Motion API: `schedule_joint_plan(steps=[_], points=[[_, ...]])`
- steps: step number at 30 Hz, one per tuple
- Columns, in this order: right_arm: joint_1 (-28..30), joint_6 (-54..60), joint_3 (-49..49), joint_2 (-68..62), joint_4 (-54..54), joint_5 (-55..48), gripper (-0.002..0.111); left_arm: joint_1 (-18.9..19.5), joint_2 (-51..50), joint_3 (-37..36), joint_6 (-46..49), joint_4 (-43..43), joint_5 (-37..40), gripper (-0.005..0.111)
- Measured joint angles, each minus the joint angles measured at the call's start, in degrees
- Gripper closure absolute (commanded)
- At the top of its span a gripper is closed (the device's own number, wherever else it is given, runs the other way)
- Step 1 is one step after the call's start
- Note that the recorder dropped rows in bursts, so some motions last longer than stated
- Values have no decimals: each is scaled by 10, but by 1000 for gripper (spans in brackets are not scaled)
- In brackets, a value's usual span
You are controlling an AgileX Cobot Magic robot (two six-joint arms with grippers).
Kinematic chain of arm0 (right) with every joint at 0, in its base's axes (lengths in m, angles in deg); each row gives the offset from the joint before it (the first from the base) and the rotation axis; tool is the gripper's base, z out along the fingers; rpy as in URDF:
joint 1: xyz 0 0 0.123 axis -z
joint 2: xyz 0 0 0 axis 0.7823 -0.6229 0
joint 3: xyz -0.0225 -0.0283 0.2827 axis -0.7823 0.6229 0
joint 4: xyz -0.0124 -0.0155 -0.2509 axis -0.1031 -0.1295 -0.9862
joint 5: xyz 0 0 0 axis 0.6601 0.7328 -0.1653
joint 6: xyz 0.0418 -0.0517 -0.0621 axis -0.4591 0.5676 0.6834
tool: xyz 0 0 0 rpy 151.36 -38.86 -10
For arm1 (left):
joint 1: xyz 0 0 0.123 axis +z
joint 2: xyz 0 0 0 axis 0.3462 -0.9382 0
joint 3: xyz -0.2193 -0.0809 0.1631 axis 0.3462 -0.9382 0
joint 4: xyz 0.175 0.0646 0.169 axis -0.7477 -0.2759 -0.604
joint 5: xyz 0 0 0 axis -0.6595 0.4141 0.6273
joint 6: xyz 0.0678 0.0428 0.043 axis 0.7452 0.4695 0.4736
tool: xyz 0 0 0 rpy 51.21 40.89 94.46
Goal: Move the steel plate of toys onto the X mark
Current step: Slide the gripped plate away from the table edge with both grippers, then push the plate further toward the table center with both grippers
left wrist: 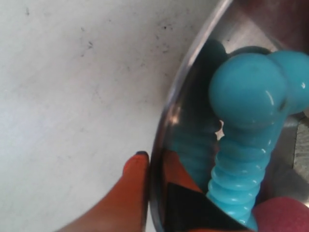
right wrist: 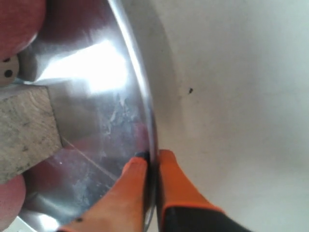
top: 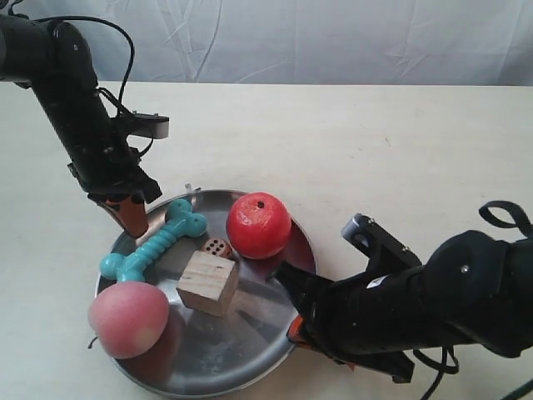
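Observation:
The steel plate (top: pixel 241 337) is held up by both my grippers and carries the teal bone (top: pixel 154 242), red apple (top: pixel 259 224), pink peach (top: pixel 127 318), wooden cube (top: pixel 207 282) and small die (top: pixel 216 247). My left gripper (top: pixel 132 218) is shut on the plate's rim (left wrist: pixel 166 121) next to the bone (left wrist: pixel 246 96), one orange finger (left wrist: pixel 135 193) outside and one inside. On the opposite side my right gripper (top: pixel 291 321) is shut on the rim (right wrist: pixel 145 96), one finger (right wrist: pixel 130 183) inside and the other outside, near the cube (right wrist: pixel 24 125). No X mark shows in any view.
The beige table (top: pixel 375 150) stretches behind and to the right of the plate, up to a white cloth backdrop (top: pixel 333 42). Small dark specks (right wrist: pixel 190 90) dot the surface. The right arm's black body (top: pixel 433 300) lies low over the table's near right corner.

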Motion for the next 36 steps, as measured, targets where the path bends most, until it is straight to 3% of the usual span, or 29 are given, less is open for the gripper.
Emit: schedule_joint_plan(steps=[9,18,29,36], points=[[48,1,-47,-37,-53,-44,109,1,0,30,-16,-22,-4,107],[58,-2,-106,-83,-79,-63,109,3,-9,70,-27,-66,-4,107],[146,2,-182,-129,-144,-111,109,4,-80,181,-48,-75,-5,107],[156,2,-270,-210,-176,-134,109,10,-108,220,-52,-111,-13,107]])
